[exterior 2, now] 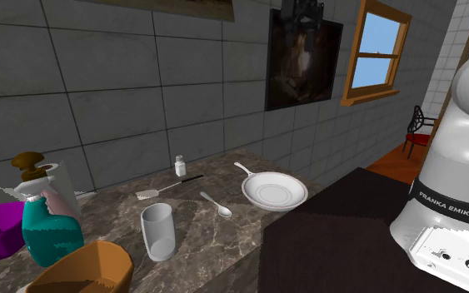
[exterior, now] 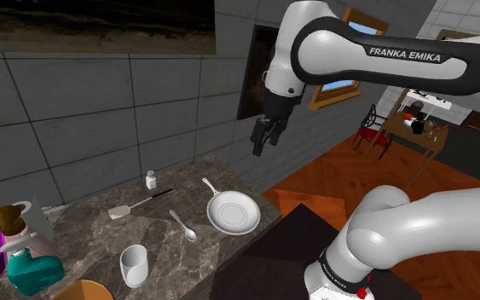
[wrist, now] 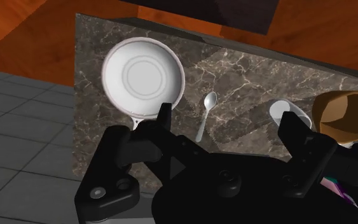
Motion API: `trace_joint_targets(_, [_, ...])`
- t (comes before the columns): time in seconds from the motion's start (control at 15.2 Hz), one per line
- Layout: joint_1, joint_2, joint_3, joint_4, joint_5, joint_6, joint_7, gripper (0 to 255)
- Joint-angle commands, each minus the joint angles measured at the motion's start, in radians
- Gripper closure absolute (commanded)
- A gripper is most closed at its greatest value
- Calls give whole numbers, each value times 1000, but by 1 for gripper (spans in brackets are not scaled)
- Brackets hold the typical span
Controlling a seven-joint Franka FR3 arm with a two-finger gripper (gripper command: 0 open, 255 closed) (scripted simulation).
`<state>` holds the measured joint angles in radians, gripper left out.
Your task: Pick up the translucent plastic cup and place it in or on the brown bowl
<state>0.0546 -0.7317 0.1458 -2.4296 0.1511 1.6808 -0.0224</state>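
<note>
Holds the gripper (exterior: pixel 262 147) wide open and empty, high over the marble counter (exterior: pixel 89 232), with the pale translucent cup (exterior 2: pixel 158 231) upright far below it, near the brown bowl (exterior 2: pixel 82 268); likely light, thin-walled and slick, so best pinched gently across mid-wall.

- Shoulder view: set beside and behind the stand (exterior: pixel 285 243), looking down over the marble counter (exterior: pixel 93 230) toward the tiled wall (exterior: pixel 101 111), at middle range.
- Second exterior view: closer and lower, off the counter's edge, facing the same wall on nearly the same heading.
- Wrist view: high above the counter, looking down past the parted jaws.
- All three share the pan (wrist: pixel 143 77), spoon (wrist: pixel 207 108) and cup (wrist: pixel 278 111), below the jaws.
</note>
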Motion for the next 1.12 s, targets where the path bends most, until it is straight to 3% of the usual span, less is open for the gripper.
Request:
trace_joint_targets(0.0, [8, 30, 35, -26, 21, 59, 36, 0])
trace_joint_targets(0.59, [37, 251, 208, -53, 85, 316, 212, 0])
trace_joint_targets(1.06, [32, 500, 339, 4, 48, 509, 378, 0])
